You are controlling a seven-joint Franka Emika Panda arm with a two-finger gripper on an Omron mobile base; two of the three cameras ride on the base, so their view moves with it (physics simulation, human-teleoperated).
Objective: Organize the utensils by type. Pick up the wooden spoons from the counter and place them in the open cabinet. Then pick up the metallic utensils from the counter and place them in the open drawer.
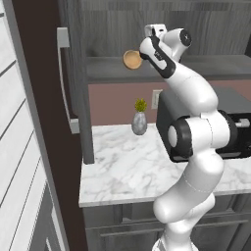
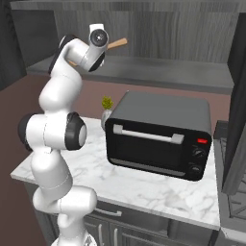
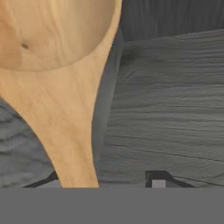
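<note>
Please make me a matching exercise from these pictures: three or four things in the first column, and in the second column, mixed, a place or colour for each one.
Things:
1. wooden spoon
2. toaster oven
3. small vase with a plant
4. counter

Places or colours:
a. white marble with grey veins
b. raised at the open cabinet, above its grey shelf
c. black, on the counter, right of the vase
d. on the counter by the reddish wall

Pairs: 1-b, 2-c, 3-d, 4-a

The white marble bench [image 1: 122, 171] carries a small grey vase with a plant [image 1: 139, 119] and a black toaster oven [image 2: 161, 136]. Both stand well below the claw [image 1: 147, 46]. The vase sits just beside the oven.
</note>
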